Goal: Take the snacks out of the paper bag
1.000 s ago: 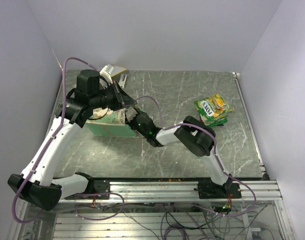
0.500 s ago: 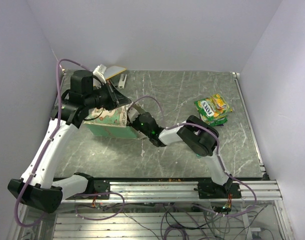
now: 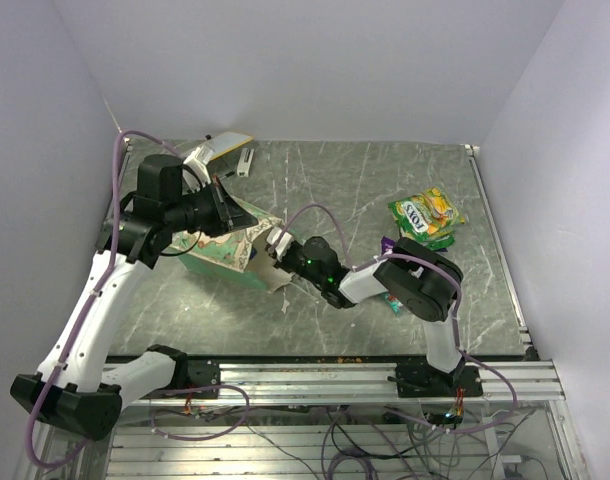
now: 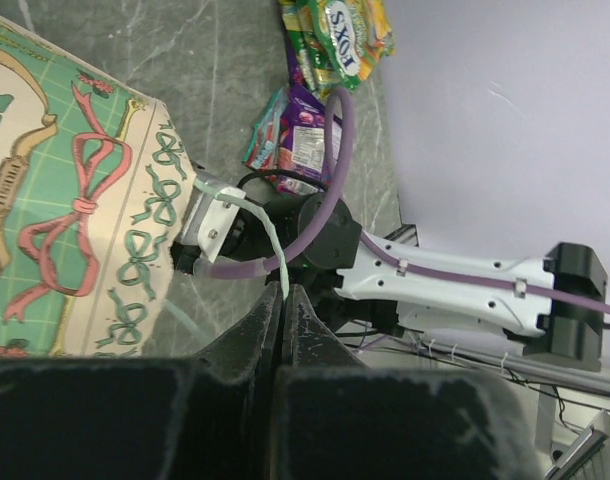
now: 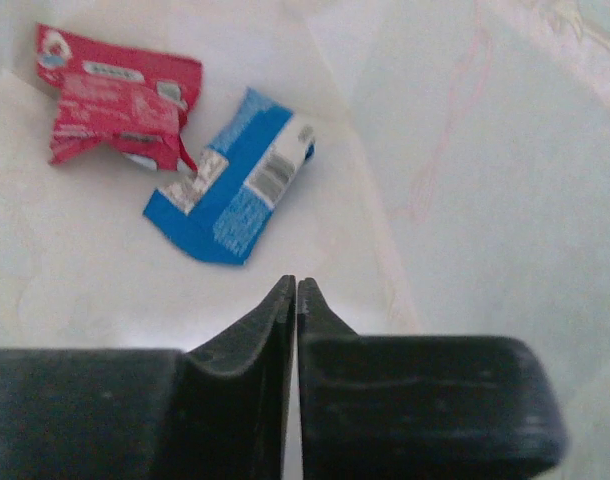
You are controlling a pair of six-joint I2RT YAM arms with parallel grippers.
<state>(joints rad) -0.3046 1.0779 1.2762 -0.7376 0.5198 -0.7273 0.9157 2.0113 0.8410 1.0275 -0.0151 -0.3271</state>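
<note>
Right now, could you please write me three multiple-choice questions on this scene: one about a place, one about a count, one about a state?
1. Where is the right gripper? A inside the paper bag B above it C beside it
2. How many packets lie in the bag? A none B two C four
3. The left gripper is A open B shut on the string handle C shut on a packet
Answers: A, cream bag walls surround it; B, one red packet and one blue packet; B, the string runs between its shut fingers.
</note>
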